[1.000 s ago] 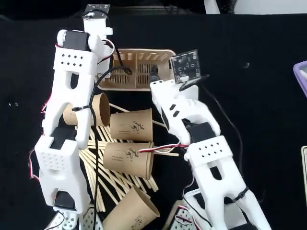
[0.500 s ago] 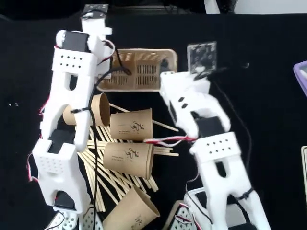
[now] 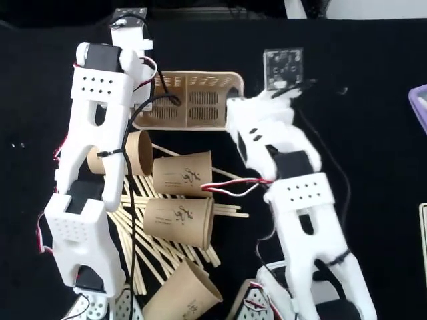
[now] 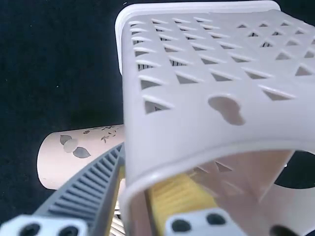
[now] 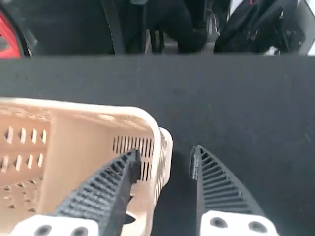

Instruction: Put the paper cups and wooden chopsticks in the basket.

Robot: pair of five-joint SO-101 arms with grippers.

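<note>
Right pincer (image 5: pixel 165 156) stands wide, holding nothing, astride the basket's (image 5: pixel 74 132) end wall: 1 finger inside, 1 outside. 4 cups (image 3: pixel 183 173) and the chopsticks (image 3: pixel 150 250) lie on the near side, outside the basket. It is probably securing the basket. Next: close on the wall.

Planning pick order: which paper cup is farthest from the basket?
The paper cup lowest in the high view, beyond the chopsticks; the other three lie nearer the basket.
</note>
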